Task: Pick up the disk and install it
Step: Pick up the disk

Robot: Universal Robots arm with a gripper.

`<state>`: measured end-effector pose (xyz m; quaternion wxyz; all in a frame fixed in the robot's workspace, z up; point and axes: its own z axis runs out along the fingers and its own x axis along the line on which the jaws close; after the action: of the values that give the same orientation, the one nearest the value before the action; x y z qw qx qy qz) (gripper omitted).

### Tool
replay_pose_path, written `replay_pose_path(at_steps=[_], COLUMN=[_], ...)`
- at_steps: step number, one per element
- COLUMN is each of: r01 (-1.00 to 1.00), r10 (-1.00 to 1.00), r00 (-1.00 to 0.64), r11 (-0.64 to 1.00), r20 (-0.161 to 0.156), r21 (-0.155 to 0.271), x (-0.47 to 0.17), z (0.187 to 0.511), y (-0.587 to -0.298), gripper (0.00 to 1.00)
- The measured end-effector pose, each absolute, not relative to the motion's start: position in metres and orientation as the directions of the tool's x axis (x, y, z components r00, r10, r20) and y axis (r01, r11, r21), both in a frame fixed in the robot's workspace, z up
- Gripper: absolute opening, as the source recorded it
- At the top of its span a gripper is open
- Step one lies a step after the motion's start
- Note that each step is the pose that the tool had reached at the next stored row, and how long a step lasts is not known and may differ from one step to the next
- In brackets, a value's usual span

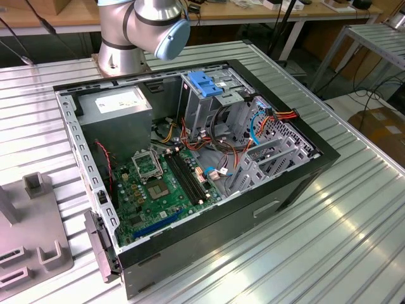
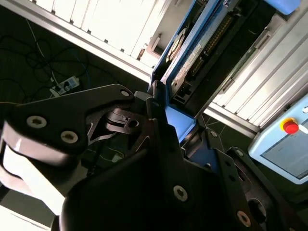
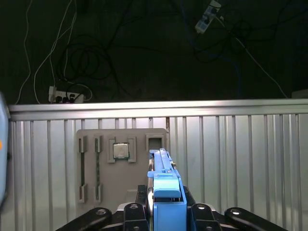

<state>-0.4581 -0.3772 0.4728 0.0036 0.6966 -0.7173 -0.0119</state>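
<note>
In both wrist views my gripper (image 3: 166, 214) (image 2: 169, 126) is shut on the disk, whose blue plastic frame (image 3: 166, 188) sits between the black fingers (image 3: 134, 211). I see the disk (image 2: 191, 50) edge-on, silver metal with blue edging, lifted above the ribbed metal table (image 3: 240, 159). In the exterior view the open computer case (image 1: 304, 183) lies on the table, with the tall grey drive cage and its blue handle (image 1: 205, 82) at the back.
A grey fixture plate (image 3: 106, 192) holding a square chip (image 3: 120, 150) lies below the disk; it is at the exterior view's left (image 1: 31, 240). Power supply box (image 1: 120, 104), motherboard (image 1: 164, 183) and loose cables (image 1: 253, 120) are in the case. A pendant with a red button (image 2: 290, 126) is nearby.
</note>
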Motion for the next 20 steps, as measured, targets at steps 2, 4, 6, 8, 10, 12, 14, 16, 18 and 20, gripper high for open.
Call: replay_pose_path(at_steps=[2,4,6,8,10,12,14,16,18,20], r01=[-0.999,-0.999,-0.999,-0.999,-0.999,-0.999,-0.999,-0.999,-0.999,-0.999], r10=[-1.0,-1.0,-1.0,-1.0,-1.0,-1.0,-1.0,-1.0,-1.0,-1.0], r00=[-0.029,-0.029,-0.029,-0.029,-0.029,-0.029,-0.029,-0.029,-0.029,-0.029], r11=[0.029,0.029,0.029,0.029,0.029,0.029,0.029,0.029,0.029,0.029], r20=[-0.011,-0.011,-0.011,-0.011,-0.011,-0.011,-0.011,-0.011,-0.011,-0.011], r21=[0.022,0.022,0.022,0.022,0.022,0.022,0.022,0.022,0.022,0.022], x=[-0.458,-0.458,-0.458,-0.458,-0.458,-0.458,-0.458,-0.458,-0.458,-0.458], z=[0.477,0.479,0.482,0.485,0.489,0.492,0.496,0.5,0.504,0.506], y=[-0.377,-0.377,-0.377,-0.377,-0.377,-0.377,-0.377,-0.377,-0.377,-0.377], gripper=[0.37,0.37,0.37,0.37,0.37,0.37,0.37,0.37,0.37,0.37])
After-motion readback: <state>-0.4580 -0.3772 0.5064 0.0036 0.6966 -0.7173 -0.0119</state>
